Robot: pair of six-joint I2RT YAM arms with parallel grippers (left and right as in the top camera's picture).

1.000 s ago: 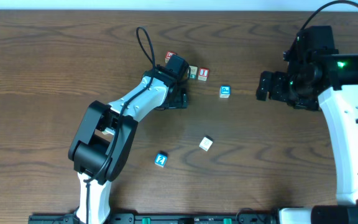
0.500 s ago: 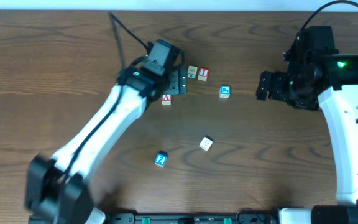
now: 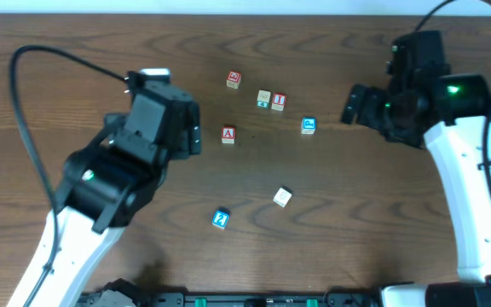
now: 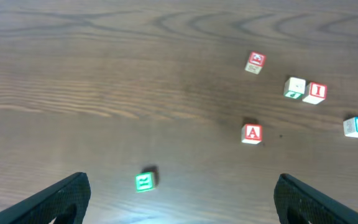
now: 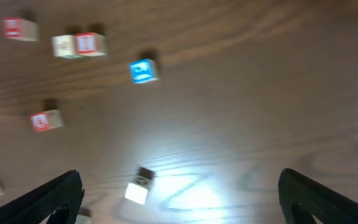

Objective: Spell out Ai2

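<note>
Tabletop: dark brown wood, grain running side to side, slight sheen under the right wrist lamp.

Left tool: black fingers, spread wide and gripping nothing. It hangs just left of the A cube. In the left wrist view you see both fingertips at the lower corners, with the green-marked cube between them.

Green-marked cube: small, blurred, close to the left fingertip. From overhead the left arm hides it.

2 cube: blue top face, sitting alone near the front edge, well apart from the other letters.

A cube: pale wood with a red letter, upright, standing free.

Red-marked cube: behind the A cube, mark unreadable.

Pale cube: green print on one side. It touches the left side of the I cube, which has a red border and a red letter.

Tilted pale cube: turned corner-on, lying right of the 2 cube.

Blue-marked cube: carries another mark and sits right of the I cube.

Right tool: black, fingers wide apart, empty, hanging right of the blue-marked cube.
</note>
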